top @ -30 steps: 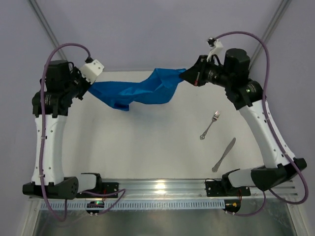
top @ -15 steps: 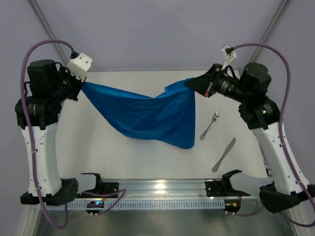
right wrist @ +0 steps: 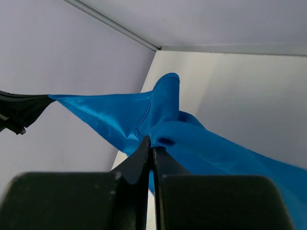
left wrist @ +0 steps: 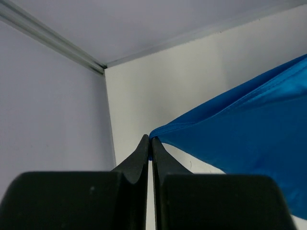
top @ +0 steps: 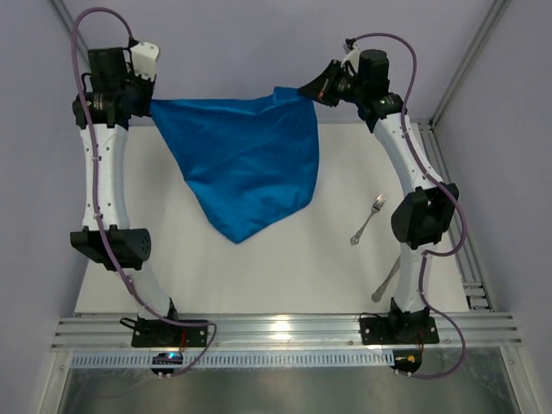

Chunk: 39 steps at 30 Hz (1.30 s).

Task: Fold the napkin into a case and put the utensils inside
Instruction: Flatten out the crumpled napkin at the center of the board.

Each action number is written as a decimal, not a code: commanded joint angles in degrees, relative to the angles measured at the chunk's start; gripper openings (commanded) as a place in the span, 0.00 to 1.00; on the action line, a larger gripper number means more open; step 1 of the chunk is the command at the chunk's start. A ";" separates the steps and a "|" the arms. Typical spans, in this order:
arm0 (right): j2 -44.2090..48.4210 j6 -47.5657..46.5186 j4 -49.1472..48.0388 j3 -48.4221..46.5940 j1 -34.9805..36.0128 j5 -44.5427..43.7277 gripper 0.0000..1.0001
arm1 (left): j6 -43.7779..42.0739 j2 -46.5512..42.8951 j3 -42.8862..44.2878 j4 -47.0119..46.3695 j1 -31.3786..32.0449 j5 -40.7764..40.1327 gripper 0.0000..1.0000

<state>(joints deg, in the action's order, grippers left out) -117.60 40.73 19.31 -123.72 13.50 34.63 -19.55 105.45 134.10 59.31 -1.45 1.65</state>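
Observation:
The bright blue napkin [top: 246, 164] hangs unfolded in the air over the back of the white table [top: 259, 276], its lowest corner pointing down toward the table's middle. My left gripper [top: 153, 105] is shut on its upper left corner [left wrist: 160, 132]. My right gripper [top: 302, 89] is shut on its upper right corner [right wrist: 165, 139], where the cloth bunches. The left wrist view shows the left gripper [left wrist: 150, 140] pinching the hem, and the right wrist view shows the right gripper [right wrist: 151, 141] doing the same. A silver fork [top: 368, 219] lies at the right. The second utensil [top: 382, 285] is partly hidden behind my right arm.
Both arms are stretched tall toward the back wall. A metal rail [top: 276, 328] runs along the near edge with the arm bases on it. A frame post [top: 461, 60] rises at the back right and another [top: 65, 17] at the back left.
Both grippers have moved toward the back, pulling the napkin from a crumpled band into a spread sheet hanging between them. The fork has not moved.

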 commanded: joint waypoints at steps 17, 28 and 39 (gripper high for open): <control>17.50 -13.04 -6.13 40.64 -1.46 -4.82 0.04 | -9.18 -19.57 -48.81 -16.67 -0.57 6.00 0.00; 15.99 -17.87 -0.95 57.80 -1.45 -17.29 0.30 | -14.46 -21.69 -82.15 -27.84 10.76 0.55 0.00; 30.15 -29.80 8.11 61.41 11.45 -37.97 0.60 | -14.47 -26.70 -85.06 -24.68 10.86 1.69 0.00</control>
<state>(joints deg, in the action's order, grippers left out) -90.52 17.93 26.09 -62.02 18.72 4.64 -33.74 81.67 48.82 35.53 9.63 2.57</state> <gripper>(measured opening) 0.596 0.005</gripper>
